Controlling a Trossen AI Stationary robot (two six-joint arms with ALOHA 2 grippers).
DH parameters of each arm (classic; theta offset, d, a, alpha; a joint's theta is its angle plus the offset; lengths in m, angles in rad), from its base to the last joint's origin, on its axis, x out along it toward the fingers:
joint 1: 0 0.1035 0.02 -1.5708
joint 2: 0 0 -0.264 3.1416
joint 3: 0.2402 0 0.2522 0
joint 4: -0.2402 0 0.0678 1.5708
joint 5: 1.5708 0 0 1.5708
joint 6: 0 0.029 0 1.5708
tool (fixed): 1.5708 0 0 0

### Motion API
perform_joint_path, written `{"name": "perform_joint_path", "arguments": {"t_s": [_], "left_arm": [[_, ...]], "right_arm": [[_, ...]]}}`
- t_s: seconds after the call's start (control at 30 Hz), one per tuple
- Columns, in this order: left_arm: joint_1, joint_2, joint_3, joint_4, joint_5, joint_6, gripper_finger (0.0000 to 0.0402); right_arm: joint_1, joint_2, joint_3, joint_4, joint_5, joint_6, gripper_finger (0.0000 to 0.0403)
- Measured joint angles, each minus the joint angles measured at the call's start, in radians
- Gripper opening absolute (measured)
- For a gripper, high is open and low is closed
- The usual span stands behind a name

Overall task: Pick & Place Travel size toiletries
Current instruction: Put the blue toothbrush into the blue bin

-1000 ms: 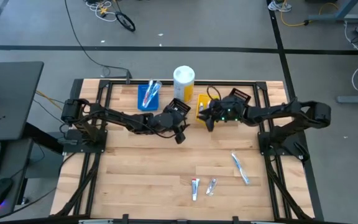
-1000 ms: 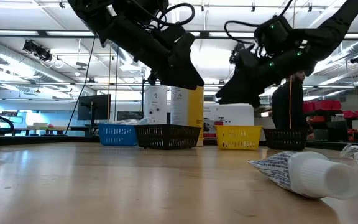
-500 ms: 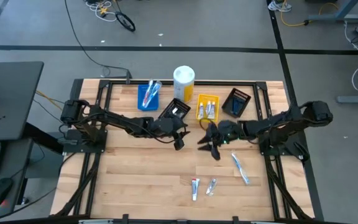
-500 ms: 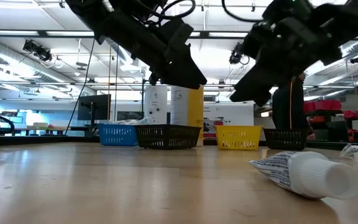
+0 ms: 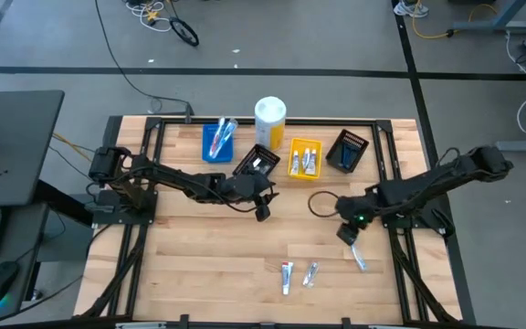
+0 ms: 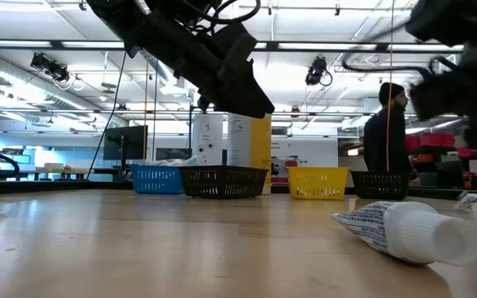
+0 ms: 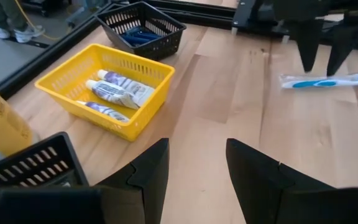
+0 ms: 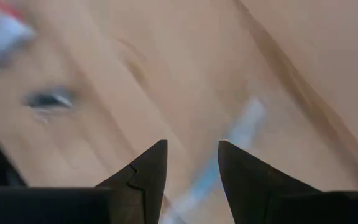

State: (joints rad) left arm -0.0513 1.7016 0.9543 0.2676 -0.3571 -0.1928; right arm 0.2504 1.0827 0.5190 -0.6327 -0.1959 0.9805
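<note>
The right hand (image 5: 348, 233), fingers parted and holding nothing, hangs directly over a pale-blue toothbrush (image 5: 357, 256) lying on the tabletop (image 5: 208, 265). The left hand (image 5: 263, 208), likewise open and empty, hovers mid-table just in front of the black bin (image 5: 257, 163). One small tube and a small clear-wrapped item lie nearby, and more tubes rest in the yellow bin (image 5: 304, 158).

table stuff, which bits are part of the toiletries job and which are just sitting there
Job:
- toothbrush under the right tool
- one tube and one clear-wrapped item loose on the table
- tubes in the yellow bin
- toothbrushes in the blue bin

Just there:
- tall white-and-yellow cylinder
- floor cables
</note>
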Motion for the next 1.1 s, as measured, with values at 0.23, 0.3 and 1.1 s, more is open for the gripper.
{"name": "perform_joint_path", "arguments": {"t_s": [0.23,0.3,1.1], "left_arm": [[0.000,0.000,0.000,-0.006,-0.011,0.011,0.0167],[0.000,0.000,0.000,-0.006,-0.005,0.010,0.0167],[0.000,0.000,0.000,-0.008,0.007,0.013,0.0167]], "right_arm": [[0.086,0.068,0.000,-0.098,0.014,0.197,0.0152],[0.098,0.115,0.000,-0.076,0.028,0.205,0.0152],[0.049,0.178,0.084,0.220,0.240,0.114,0.0013]]}}
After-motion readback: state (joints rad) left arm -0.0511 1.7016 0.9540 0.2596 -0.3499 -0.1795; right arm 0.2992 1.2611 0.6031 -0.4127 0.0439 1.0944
